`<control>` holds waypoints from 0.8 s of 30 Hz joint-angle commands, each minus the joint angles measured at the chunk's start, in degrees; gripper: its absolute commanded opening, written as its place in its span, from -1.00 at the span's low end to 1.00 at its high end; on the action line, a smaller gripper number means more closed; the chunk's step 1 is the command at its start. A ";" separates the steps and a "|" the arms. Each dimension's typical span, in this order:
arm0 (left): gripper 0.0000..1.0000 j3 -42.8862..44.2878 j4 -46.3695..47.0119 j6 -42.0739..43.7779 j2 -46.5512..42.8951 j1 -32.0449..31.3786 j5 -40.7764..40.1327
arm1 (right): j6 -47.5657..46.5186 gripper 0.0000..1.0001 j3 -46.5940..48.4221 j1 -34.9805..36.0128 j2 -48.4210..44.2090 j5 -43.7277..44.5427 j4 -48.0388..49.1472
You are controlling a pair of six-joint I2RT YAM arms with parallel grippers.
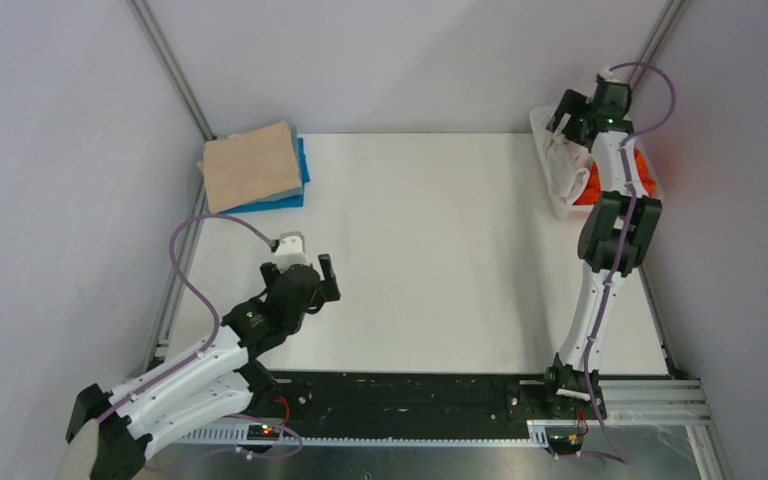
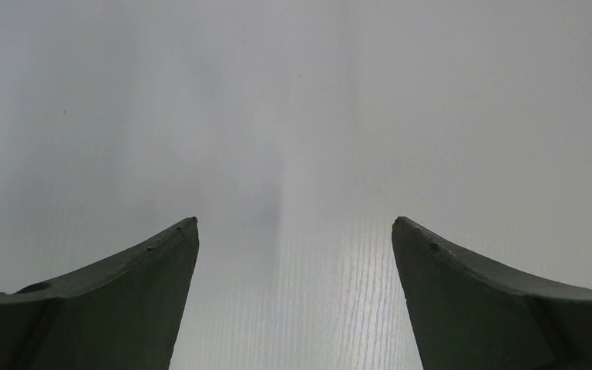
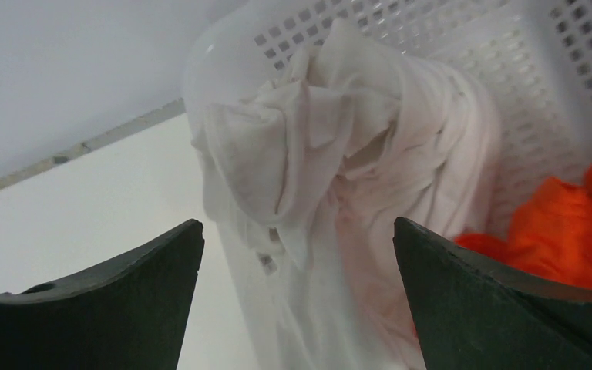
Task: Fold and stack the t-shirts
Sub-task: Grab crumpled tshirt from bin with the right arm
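Note:
A folded beige-tan t-shirt lies on a folded bright blue t-shirt at the table's far left corner. At the far right, a thin white t-shirt hangs crumpled over the rim of the basket, with an orange t-shirt bunched beside it inside. My right gripper hovers open just over the white t-shirt, holding nothing. My left gripper is open above bare table at the near left, with nothing between its fingers.
The white plastic lattice basket stands at the table's far right edge. The white table spreads between the stack and the basket. Grey walls close in on three sides.

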 commanded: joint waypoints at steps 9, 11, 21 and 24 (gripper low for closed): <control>0.97 2.37 0.02 1.31 -3.77 -0.06 -2.06 | 0.98 -0.06 6.62 1.63 10.29 3.01 6.40; 0.97 2.21 -0.31 1.23 -4.58 -0.06 -2.34 | 2.32 -0.54 6.60 0.86 8.93 1.48 6.68; 0.97 1.26 -0.38 0.83 -6.79 -0.12 -1.68 | 3.81 -1.00 5.21 -1.73 -2.65 -13.27 8.45; 0.97 1.03 -0.36 0.68 -7.22 -0.11 -1.71 | 3.76 -1.00 5.47 -1.88 -3.42 -13.57 7.39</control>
